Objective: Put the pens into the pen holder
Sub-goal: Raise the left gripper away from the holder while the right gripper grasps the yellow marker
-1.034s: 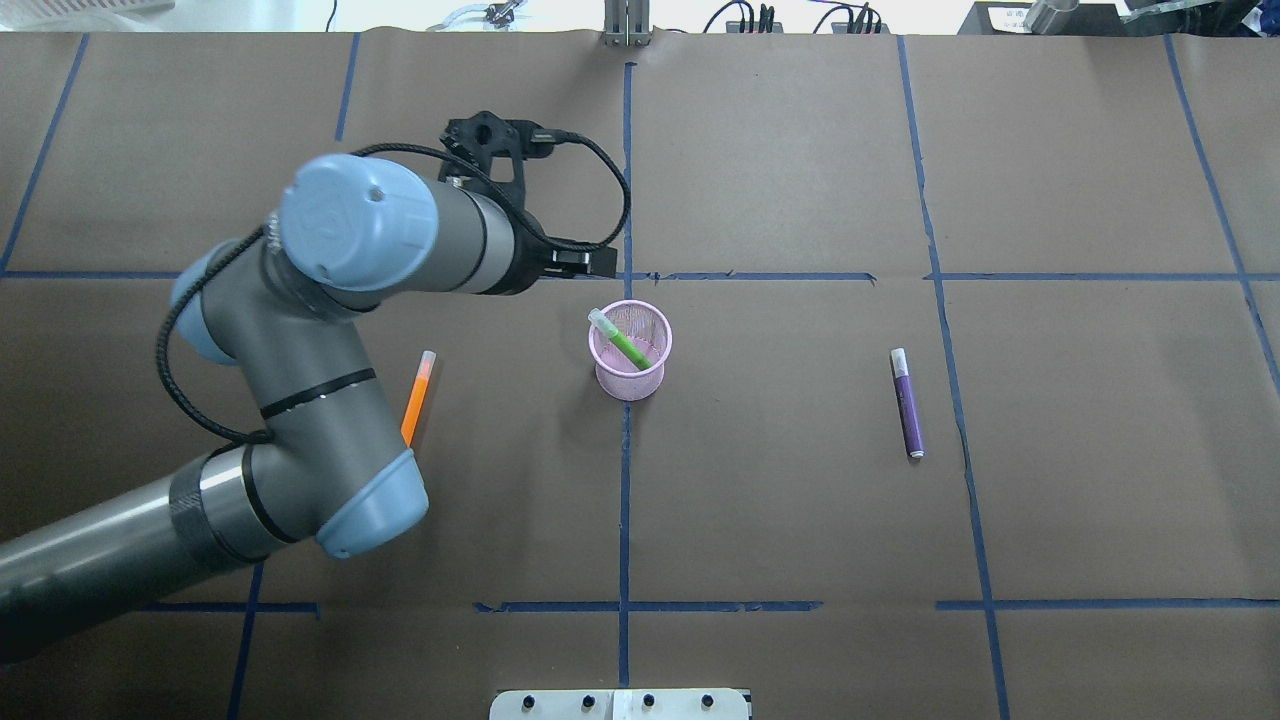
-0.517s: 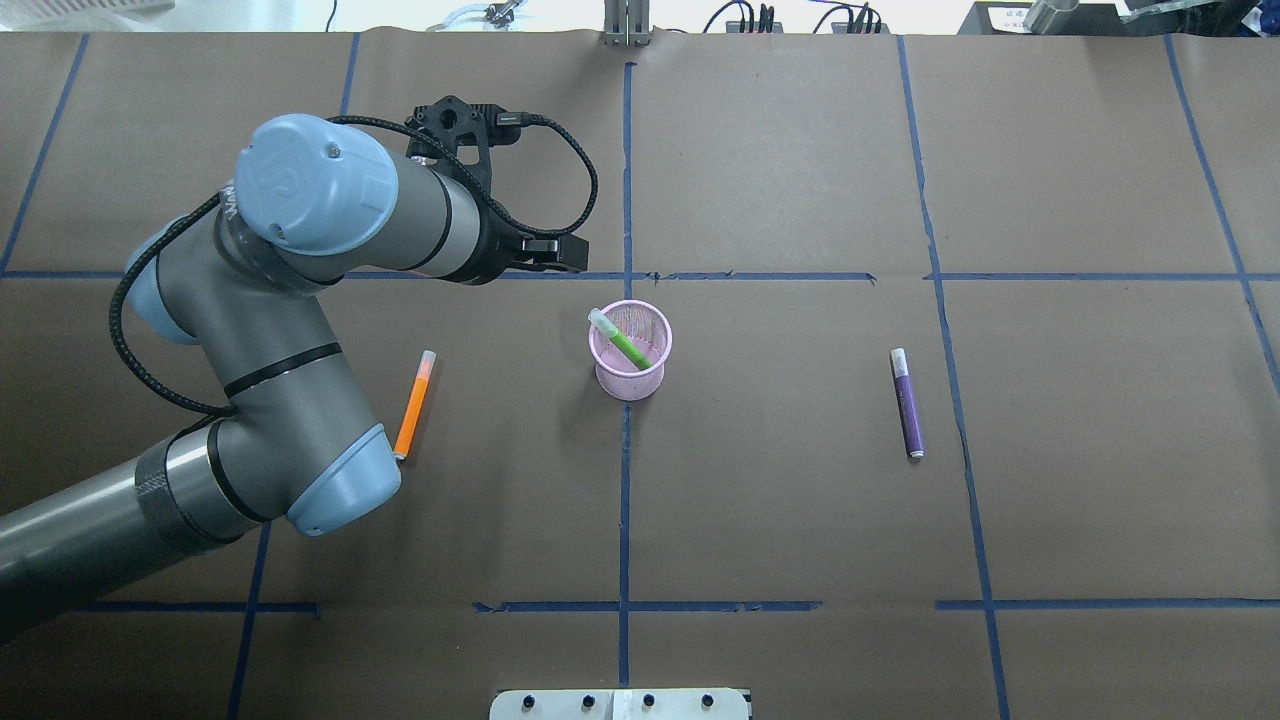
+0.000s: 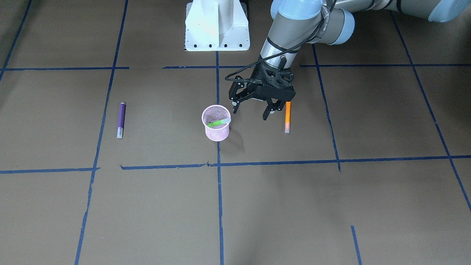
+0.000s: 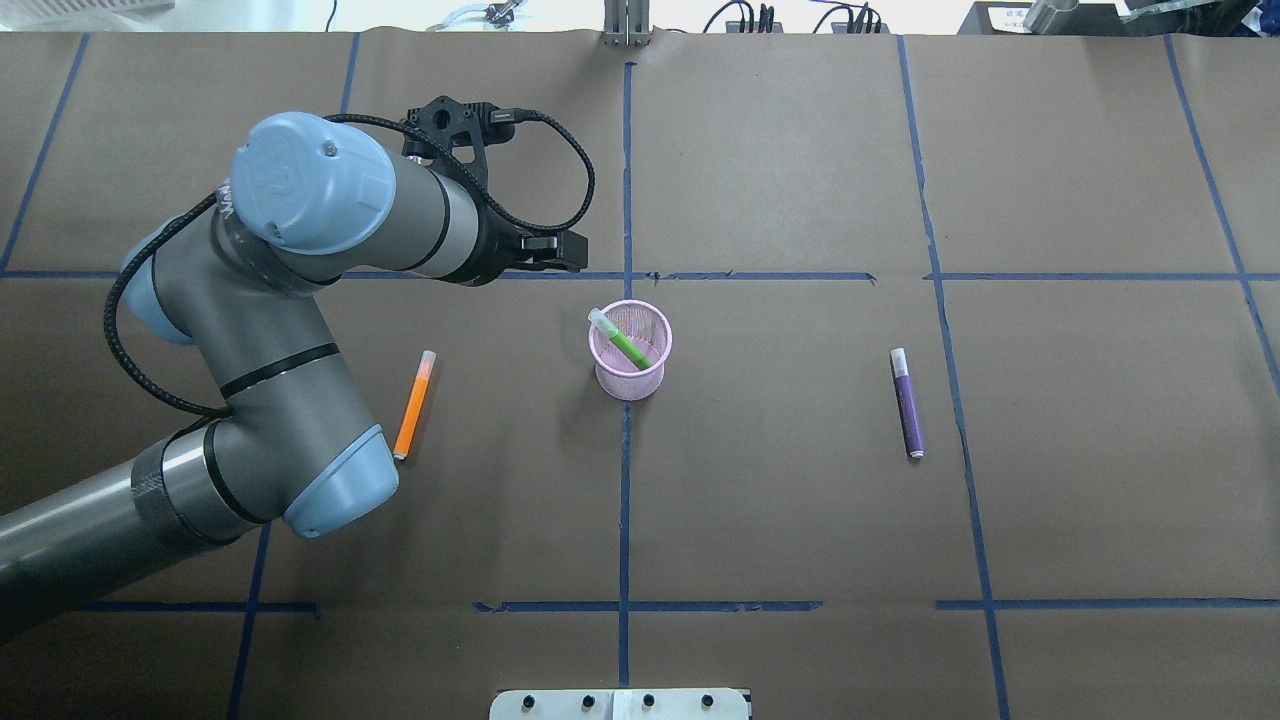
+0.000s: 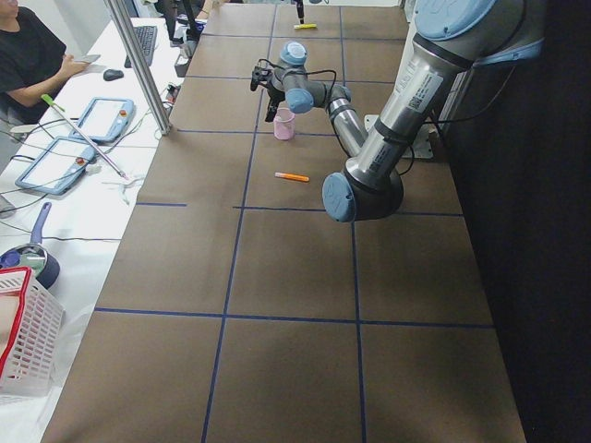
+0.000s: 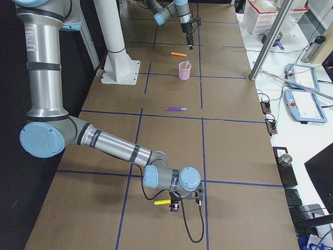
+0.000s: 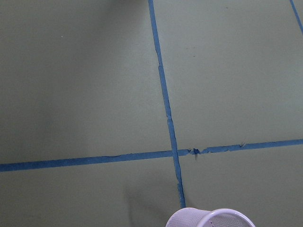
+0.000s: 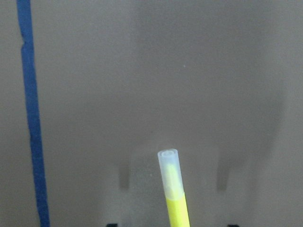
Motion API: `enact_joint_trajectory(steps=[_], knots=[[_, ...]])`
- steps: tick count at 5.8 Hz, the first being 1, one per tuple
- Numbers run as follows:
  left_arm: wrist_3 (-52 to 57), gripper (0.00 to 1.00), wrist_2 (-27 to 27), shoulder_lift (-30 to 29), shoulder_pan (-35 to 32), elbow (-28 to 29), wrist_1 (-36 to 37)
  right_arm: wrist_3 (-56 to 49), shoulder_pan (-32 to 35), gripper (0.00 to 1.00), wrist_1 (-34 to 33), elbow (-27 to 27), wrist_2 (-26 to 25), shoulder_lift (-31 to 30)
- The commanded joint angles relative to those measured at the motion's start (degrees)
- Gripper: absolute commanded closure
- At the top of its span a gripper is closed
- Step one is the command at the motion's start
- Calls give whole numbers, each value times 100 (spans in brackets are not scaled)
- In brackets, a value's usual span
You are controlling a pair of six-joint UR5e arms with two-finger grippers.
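The brown-papered table (image 4: 800,500), gridded with blue tape (image 4: 625,520), carries the pink pen holder (image 4: 626,380) at the overhead frame's centre, the orange pen (image 4: 414,405) left of it and the purple pen (image 4: 908,405) right.

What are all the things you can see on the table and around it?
round pink wire-mesh pen holder: one, pink, mid-table on a blue line.
slim green pen: one, green, leaning inside the holder.
slim orange pen: one, orange, flat on the table, left arm's side.
slim purple pen: one, purple, flat on the table, opposite side.
slim yellow pen: one, yellow, at the right arm's jaws; whether it is held, cannot tell.
brown paper table cover: one, brown, blue tape grid.
left arm: one, grey-blue, jaws open, empty, near the holder.
right arm: one, grey-blue, table's far end.
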Motion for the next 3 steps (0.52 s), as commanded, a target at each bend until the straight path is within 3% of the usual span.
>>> enact_joint_trajectory(steps=[1, 3], knots=[[-22, 7, 0, 2, 1, -47, 0, 77, -303, 30, 26, -285, -86, 254], [-22, 7, 0, 2, -8, -56, 0, -370, -305, 30, 34, -444, -183, 247]])
